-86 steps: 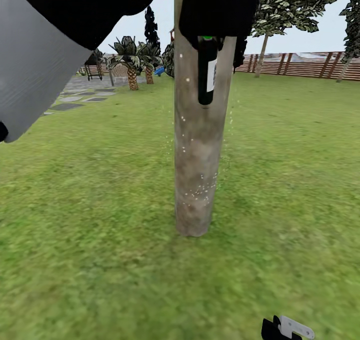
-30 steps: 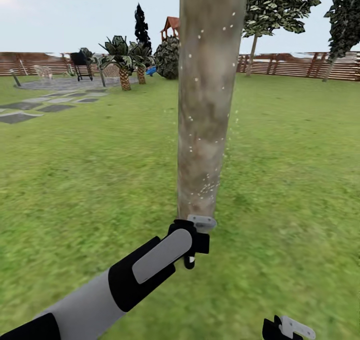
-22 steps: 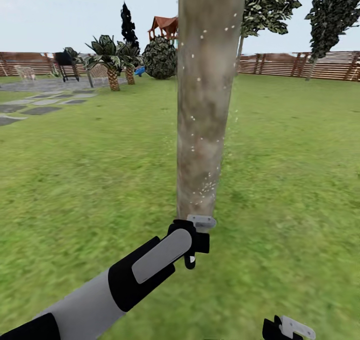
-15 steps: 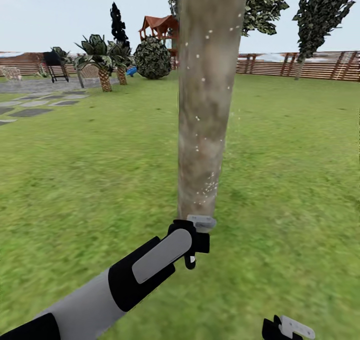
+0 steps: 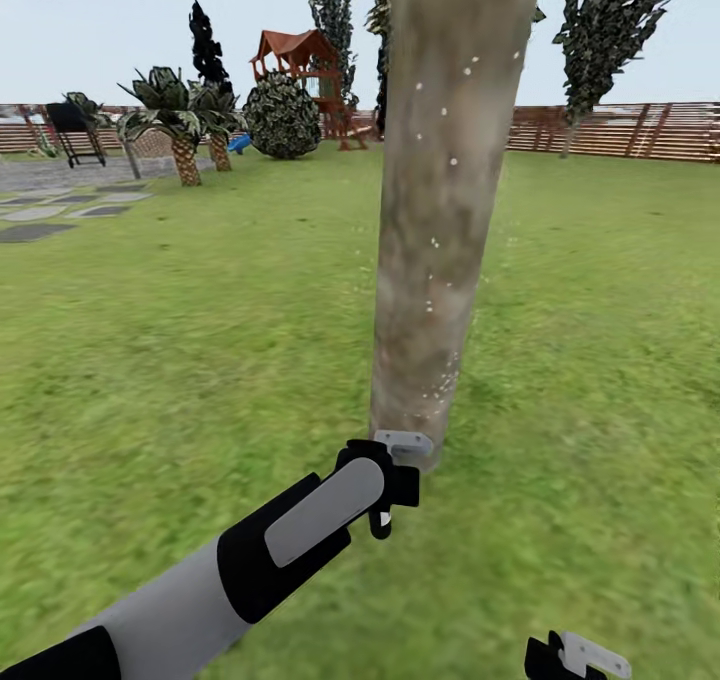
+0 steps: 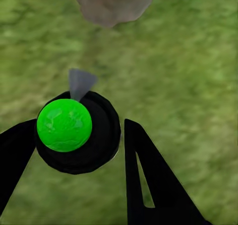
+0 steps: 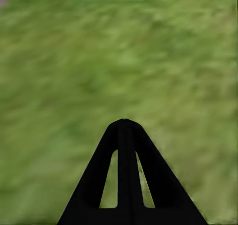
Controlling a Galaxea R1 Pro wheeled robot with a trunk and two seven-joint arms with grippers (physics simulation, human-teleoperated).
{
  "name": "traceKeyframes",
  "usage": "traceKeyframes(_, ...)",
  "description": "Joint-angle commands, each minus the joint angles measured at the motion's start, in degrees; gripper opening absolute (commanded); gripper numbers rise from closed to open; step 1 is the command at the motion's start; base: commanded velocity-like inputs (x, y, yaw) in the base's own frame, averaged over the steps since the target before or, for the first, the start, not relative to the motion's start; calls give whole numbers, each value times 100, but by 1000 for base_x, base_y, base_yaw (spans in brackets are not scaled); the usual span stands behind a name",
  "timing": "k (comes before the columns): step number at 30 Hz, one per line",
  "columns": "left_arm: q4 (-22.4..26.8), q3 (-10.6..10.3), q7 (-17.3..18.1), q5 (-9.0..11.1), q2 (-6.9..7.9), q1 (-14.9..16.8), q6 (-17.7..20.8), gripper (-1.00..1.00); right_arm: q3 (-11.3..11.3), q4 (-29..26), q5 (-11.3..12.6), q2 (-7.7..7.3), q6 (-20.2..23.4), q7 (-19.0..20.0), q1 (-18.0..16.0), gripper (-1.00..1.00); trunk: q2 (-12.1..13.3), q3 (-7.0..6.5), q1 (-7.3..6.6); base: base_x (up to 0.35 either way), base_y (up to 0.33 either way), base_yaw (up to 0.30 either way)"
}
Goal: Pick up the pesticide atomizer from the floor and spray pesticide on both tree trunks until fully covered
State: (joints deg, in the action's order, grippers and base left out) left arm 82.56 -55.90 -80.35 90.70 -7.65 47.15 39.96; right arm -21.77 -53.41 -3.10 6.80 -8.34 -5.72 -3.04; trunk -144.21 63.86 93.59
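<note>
A thick mottled grey-brown tree trunk rises from the lawn straight ahead, dotted with white specks of pesticide. My left gripper hangs low by the trunk's foot, shut on the pesticide atomizer, a small black item with a green top. In the left wrist view the atomizer shows as a black round body with a bright green top, held between the two dark fingers, with the trunk's base just beyond. My right gripper sits low at the right, its jaws together over bare grass.
Green lawn stretches all around. A brown slatted fence runs along the back. At the far left stand palm-like plants, a round bush, a wooden play tower, paving stones and a dark grill.
The left arm has come down from beside the upper trunk to its foot, still holding the atomizer. Over the last second the camera has swung, shifting the background left and the trunk right.
</note>
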Motion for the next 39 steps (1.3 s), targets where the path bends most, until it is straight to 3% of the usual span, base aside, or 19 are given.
traceKeyframes(1,6,0,-42,26,1,4,56,-100,-16,-3,-33,6,-10,-8,-4,-100,-2,5,0,89,345,-245)
traceKeyframes(39,-20,-9,-34,26,-25,2,47,-100,-29,-12,-33,10,-10,-10,-4,-100,-2,5,0,79,346,-247)
